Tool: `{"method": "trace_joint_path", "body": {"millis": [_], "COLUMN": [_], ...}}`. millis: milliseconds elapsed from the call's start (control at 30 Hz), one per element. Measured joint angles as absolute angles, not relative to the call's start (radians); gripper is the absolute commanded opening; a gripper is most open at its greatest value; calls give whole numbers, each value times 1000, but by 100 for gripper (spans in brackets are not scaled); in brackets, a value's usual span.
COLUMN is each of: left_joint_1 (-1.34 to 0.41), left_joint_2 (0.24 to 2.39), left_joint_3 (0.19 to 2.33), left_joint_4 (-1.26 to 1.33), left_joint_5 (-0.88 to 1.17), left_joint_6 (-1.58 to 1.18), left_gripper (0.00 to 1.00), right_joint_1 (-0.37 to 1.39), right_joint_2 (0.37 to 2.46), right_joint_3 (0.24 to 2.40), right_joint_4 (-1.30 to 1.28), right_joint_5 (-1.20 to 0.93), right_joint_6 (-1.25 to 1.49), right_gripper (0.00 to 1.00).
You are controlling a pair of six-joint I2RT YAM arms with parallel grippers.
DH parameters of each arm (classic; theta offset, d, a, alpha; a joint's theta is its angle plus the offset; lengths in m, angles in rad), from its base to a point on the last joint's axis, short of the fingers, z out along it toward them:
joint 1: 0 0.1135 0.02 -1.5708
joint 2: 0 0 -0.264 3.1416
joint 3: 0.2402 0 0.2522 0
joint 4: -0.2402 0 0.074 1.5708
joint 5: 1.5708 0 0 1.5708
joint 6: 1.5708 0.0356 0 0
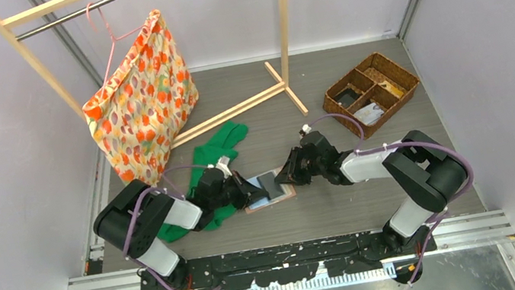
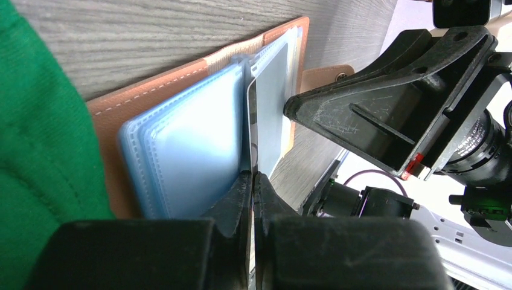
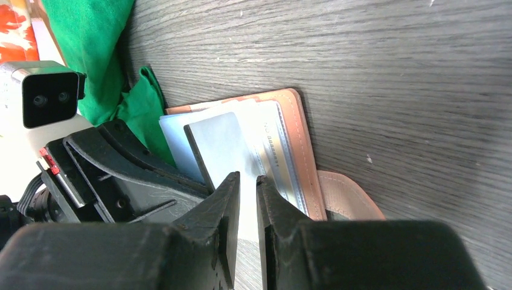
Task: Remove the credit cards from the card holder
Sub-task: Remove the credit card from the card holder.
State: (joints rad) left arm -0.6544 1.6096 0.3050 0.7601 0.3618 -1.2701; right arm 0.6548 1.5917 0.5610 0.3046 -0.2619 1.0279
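The salmon-pink card holder [image 1: 272, 203] lies open on the table between my grippers, pale blue sleeves up [image 2: 187, 133]. Its snap tab [image 3: 350, 193] points toward the right arm. My left gripper [image 1: 252, 192] is shut on the near edge of a grey card [image 2: 272, 103], which stands up out of the sleeves [image 3: 220, 145]. My right gripper [image 1: 284, 176] sits over the holder's right half. Its jaws [image 3: 248, 178] stand a narrow gap apart, and only card and table show through that gap. More cards show in the sleeves [image 3: 275, 151].
A green cloth [image 1: 214, 155] lies under and behind the left gripper, touching the holder's left edge [image 2: 36, 121]. A brown wicker basket [image 1: 371, 93] stands at the back right. A wooden rack [image 1: 234, 110] with an orange patterned bag [image 1: 140, 101] stands at the back left.
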Motion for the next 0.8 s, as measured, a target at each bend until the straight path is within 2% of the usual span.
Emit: {"method": "trace_joint_path", "body": {"millis": [500,800], "left_joint_1": [-652,-643], "left_joint_2": [1511,1302], "left_joint_3": [239,245], "left_joint_4": [748,470], "left_joint_5": [330,298], "left_joint_6": [-1274,-1205], "left_gripper": [1,1], "right_joint_1": [657,659], "right_joint_2": [1604,1586], "right_joint_3": [561,554], "right_joint_4": [328,313], "right_joint_5": [-264,-257], "right_joint_6": [1034,1036], "right_gripper": [22,24]}}
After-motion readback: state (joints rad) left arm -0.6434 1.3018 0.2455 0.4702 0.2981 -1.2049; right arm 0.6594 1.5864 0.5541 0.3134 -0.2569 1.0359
